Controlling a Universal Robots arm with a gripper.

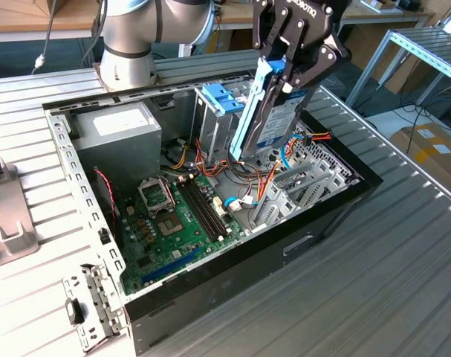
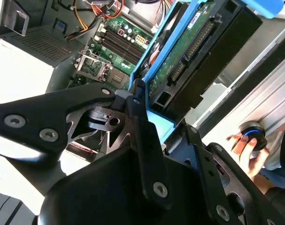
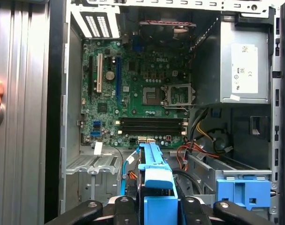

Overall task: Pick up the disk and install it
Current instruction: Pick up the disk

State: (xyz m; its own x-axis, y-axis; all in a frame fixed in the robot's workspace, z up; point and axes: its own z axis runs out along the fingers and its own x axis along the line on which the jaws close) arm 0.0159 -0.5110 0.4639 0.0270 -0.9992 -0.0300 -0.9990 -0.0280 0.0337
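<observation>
The disk [image 1: 276, 119] hangs in the air over the open computer case [image 1: 284, 245], held steeply on end with its labelled face toward the exterior view's right. The gripper [image 1: 288, 74] is closed on its upper end, pinching across the blue plastic rails [image 1: 247, 123] that run down its sides. That grip leaves the lower end free, which looks meant to let it go in first. In the second wrist view the green circuit-board underside of the disk [image 2: 189, 51] faces the camera. In the first wrist view the disk appears edge-on, one blue rail [image 3: 154, 173] pointing down into the case.

The disk's lower end hangs just beside the drive cage [image 1: 221, 100] with light-blue handles, on the exterior view's right of it, above a tangle of orange and red cables [image 1: 270, 178]. I judge it is being lined up with a bay there; it is not yet seated in anything.

Farther out lie the green motherboard [image 3: 133, 93] on the case floor and the grey power supply box [image 3: 241, 70] in the corner. The case rests on its side on a ribbed metal table [image 1: 388, 297]. A person's hand [image 2: 241, 147] rests on a round black knob [image 2: 252, 136] beside the case.
</observation>
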